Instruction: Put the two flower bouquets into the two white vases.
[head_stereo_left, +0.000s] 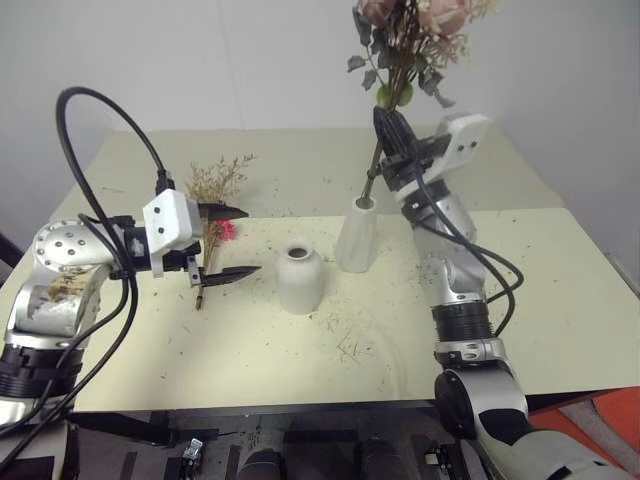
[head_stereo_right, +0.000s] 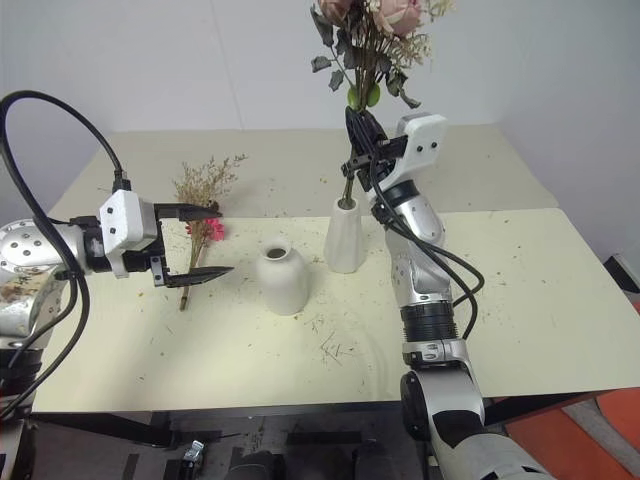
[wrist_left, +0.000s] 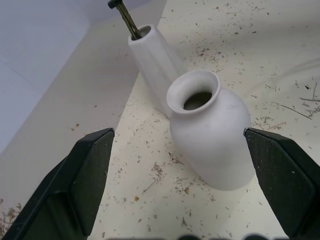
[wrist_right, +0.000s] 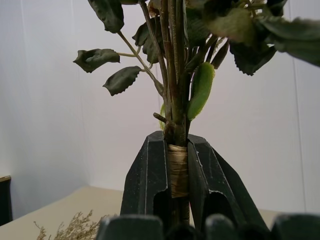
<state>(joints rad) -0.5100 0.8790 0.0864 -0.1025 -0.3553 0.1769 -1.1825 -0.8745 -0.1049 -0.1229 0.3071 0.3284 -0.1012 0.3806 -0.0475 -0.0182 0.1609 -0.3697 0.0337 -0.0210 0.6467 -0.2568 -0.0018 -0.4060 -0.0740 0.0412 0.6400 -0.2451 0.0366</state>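
My right gripper (head_stereo_left: 392, 135) is shut on the taped stems of the pink rose bouquet (head_stereo_left: 415, 40), held upright above the tall slim white vase (head_stereo_left: 357, 238); the stem ends (wrist_left: 127, 20) sit in its mouth. In the right wrist view both fingers (wrist_right: 150, 172) clamp the wrapped stems. The short rounded white vase (head_stereo_left: 299, 279) stands just left of the tall one. The tan dried bouquet (head_stereo_left: 213, 195) with a magenta flower (head_stereo_left: 226, 230) lies flat on the table behind my left gripper (head_stereo_left: 232, 242), which is open, level and pointed at the short vase, empty.
A cream table (head_stereo_left: 560, 300) carries scattered dried bits around the vases. A seam runs across the table behind the vases. White walls stand behind the table's far edge, and an orange thing (head_stereo_left: 610, 425) lies beyond the front right corner.
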